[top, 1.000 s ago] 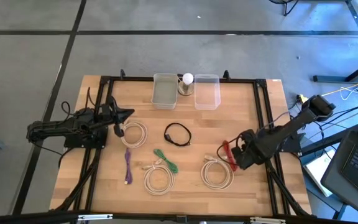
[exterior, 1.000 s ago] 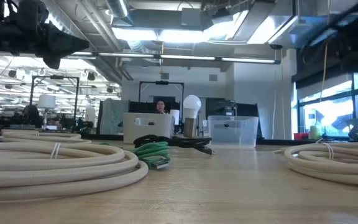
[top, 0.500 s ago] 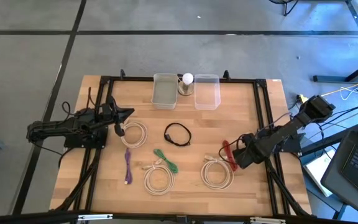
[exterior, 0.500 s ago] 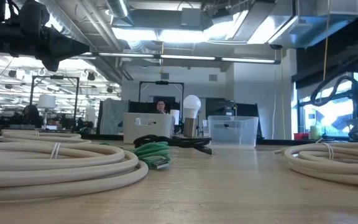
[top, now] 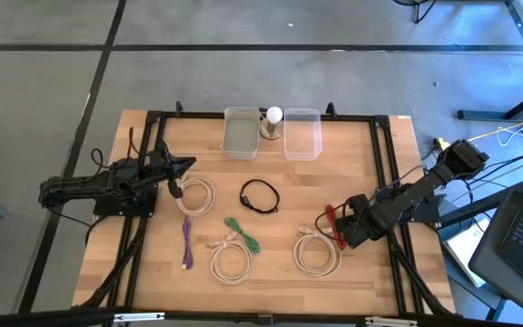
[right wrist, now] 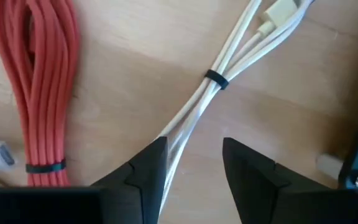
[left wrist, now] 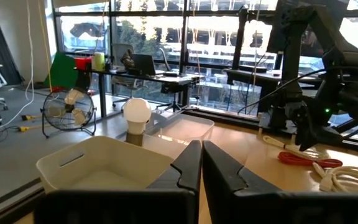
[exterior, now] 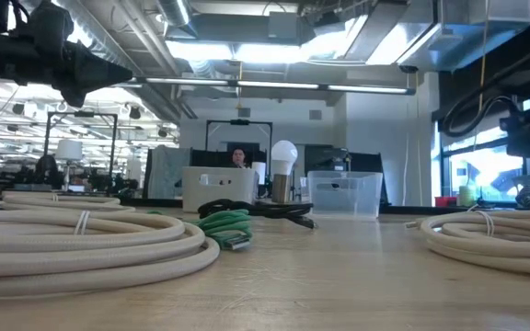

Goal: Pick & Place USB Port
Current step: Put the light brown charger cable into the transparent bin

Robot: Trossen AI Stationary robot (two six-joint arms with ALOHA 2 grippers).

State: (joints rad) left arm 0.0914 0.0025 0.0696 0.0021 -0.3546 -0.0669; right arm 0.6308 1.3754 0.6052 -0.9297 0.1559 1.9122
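Several coiled USB cables lie flat on the wooden table: a red bundle (top: pixel 331 221) (right wrist: pixel 42 81), a white coil (top: pixel 316 253) beside it, another white coil (top: pixel 231 260), a third white coil (top: pixel 196 194), and green (top: pixel 241 234), purple (top: pixel 187 241) and black (top: pixel 260 196) cables. My right gripper (top: pixel 341 225) (right wrist: pixel 193 163) is open and points down. Its fingers stand on either side of a separate white cable's tied strands (right wrist: pixel 213 81), just right of the red bundle; whether they touch, I cannot tell. My left gripper (top: pixel 187 165) (left wrist: pixel 197 163) is shut and held level above the table's left side.
An off-white bin and a clear bin (top: pixel 241 133) (top: pixel 302 133) stand at the far edge with a light bulb (top: pixel 273 120) between them. A black frame rail (top: pixel 384 182) runs along the table's right side under my right arm. Bare wood lies between the cables at mid-table.
My right arm has come down and a little toward the table's left, its gripper opening wider over the white cable. The cables have stayed put.
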